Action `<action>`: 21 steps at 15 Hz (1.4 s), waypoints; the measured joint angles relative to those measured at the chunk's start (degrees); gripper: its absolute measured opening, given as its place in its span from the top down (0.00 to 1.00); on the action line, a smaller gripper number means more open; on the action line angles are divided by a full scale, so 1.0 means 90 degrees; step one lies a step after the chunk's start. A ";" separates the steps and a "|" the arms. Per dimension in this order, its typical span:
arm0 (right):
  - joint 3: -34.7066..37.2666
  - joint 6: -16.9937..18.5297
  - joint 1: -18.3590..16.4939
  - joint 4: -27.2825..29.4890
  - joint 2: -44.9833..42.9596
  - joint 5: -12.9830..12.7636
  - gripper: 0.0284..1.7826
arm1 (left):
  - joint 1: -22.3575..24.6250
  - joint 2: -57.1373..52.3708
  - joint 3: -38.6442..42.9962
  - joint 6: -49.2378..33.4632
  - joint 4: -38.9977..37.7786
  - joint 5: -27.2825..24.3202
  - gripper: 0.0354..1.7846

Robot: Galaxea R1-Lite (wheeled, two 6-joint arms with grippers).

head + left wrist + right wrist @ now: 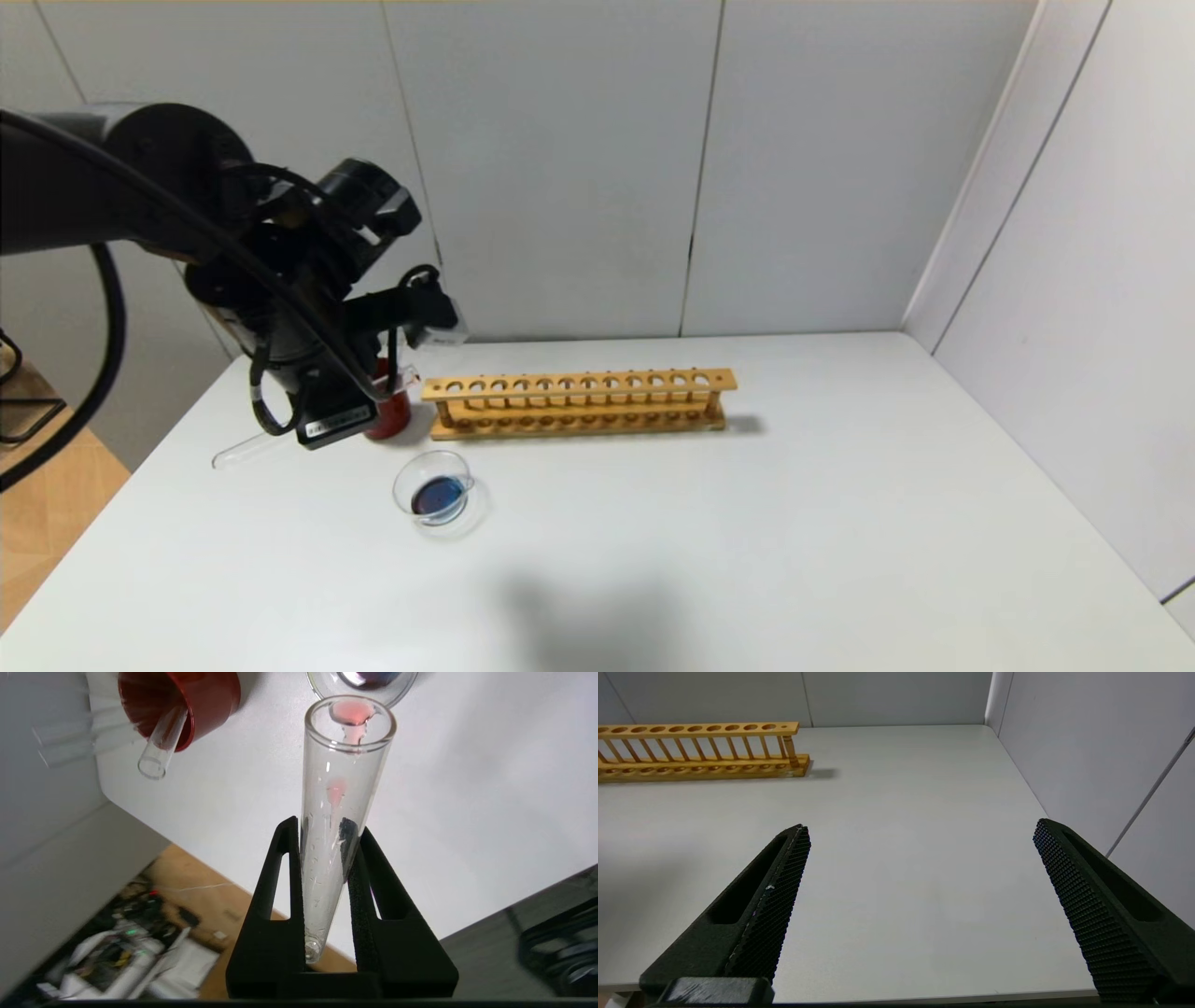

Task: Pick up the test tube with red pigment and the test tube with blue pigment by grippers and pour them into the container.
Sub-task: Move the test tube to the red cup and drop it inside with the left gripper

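Observation:
My left gripper (327, 828) is shut on the test tube with red pigment (343, 779). The tube is mostly clear, with pink-red residue at its far end, which points at the container (406, 683). In the head view the tube's other end (238, 453) sticks out left of the arm, near the table's left edge. The container (437, 495), a low clear glass dish, holds dark blue-purple liquid. No tube with teal-blue colour shows. My right gripper (922, 828) is open and empty above bare table.
A dark red cup (392, 415) stands behind the dish, with a clear tube (161, 742) leaning in it. An empty wooden tube rack (579, 401) stands to the right of the cup, and also shows in the right wrist view (698, 751). White walls close the back and right.

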 joint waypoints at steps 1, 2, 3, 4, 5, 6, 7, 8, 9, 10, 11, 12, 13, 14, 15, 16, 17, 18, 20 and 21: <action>0.0000 -0.0003 0.0000 0.0000 0.0000 0.0000 0.02 | 0.0134 -0.0257 0.0397 -0.0276 -0.0566 -0.0267 0.83; 0.0000 -0.0003 0.0000 0.0000 0.0000 0.0000 0.02 | 0.0255 -0.0462 0.0824 -0.0592 -0.1256 -0.0542 0.83; 0.0000 0.0000 0.0000 0.0000 0.0000 0.0000 0.02 | 0.0370 -0.0653 0.1249 -0.0998 -0.2113 -0.0821 0.83; 0.0000 0.0000 0.0000 0.0000 0.0000 -0.0003 0.02 | 0.0498 -0.0790 0.1594 -0.1430 -0.2951 -0.1025 0.83; 0.0000 0.0000 0.0000 0.0000 0.0000 -0.0003 0.02 | 0.0665 -0.0882 0.1849 -0.1904 -0.3806 -0.1182 0.83; 0.0000 -0.0003 0.0000 0.0000 0.0000 -0.0003 0.02 | 0.0922 -0.0945 0.2028 -0.2416 -0.4676 -0.1338 0.83; 0.0000 -0.0003 0.0000 0.0000 0.0000 -0.0003 0.02 | 0.1207 -0.0983 0.2098 -0.2831 -0.5409 -0.1535 0.83; 0.0000 -0.0003 0.0000 0.0000 0.0000 -0.0003 0.02 | 0.1506 -0.1005 0.2097 -0.3170 -0.6065 -0.1808 0.83; 0.0000 -0.0003 0.0000 0.0000 0.0000 0.0000 0.02 | 0.1785 -0.1001 0.1980 -0.3476 -0.6670 -0.2150 0.83; 0.0000 0.0000 0.0000 0.0000 0.0000 0.0000 0.02 | 0.2025 -0.0962 0.1770 -0.3745 -0.7104 -0.2444 0.83; 0.0000 -0.0003 0.0000 0.0000 0.0000 0.0000 0.02 | 0.2189 -0.0891 0.1564 -0.3936 -0.7294 -0.2595 0.83; 0.0000 0.0000 0.0000 0.0000 0.0000 0.0000 0.02 | 0.2312 -0.0790 0.1395 -0.4036 -0.7328 -0.2643 0.83; 0.0000 -0.0003 0.0000 0.0000 0.0000 0.0000 0.02 | 0.2414 -0.0658 0.1264 -0.4068 -0.7358 -0.2663 0.83; 0.0000 -0.0003 0.0000 0.0000 0.0000 0.0000 0.02 | 0.2490 -0.0532 0.1191 -0.4073 -0.7386 -0.2666 0.83; 0.0000 0.0000 0.0000 0.0000 0.0000 -0.0003 0.02 | 0.2544 -0.0396 0.1151 -0.4080 -0.7404 -0.2660 0.83; 0.0000 -0.0003 0.0000 0.0000 0.0000 0.0000 0.02 | 0.2578 -0.0290 0.1135 -0.4087 -0.7413 -0.2658 0.83; 0.0000 0.0000 0.0000 0.0000 0.0000 -0.0003 0.02 | 0.2614 -0.0158 0.1123 -0.4099 -0.7423 -0.2655 0.83; 0.0000 0.0000 0.0000 0.0001 0.0000 -0.0003 0.02 | 0.2644 -0.0039 0.1123 -0.4145 -0.7420 -0.2655 0.83; 0.0000 0.0000 0.0000 0.0000 0.0000 -0.0003 0.02 | 0.2666 0.0131 0.1184 -0.4211 -0.7419 -0.2660 0.83; 0.0000 -0.0003 0.0000 0.0000 0.0000 -0.0003 0.02 | 0.2666 0.0196 0.1210 -0.4214 -0.7420 -0.2660 0.83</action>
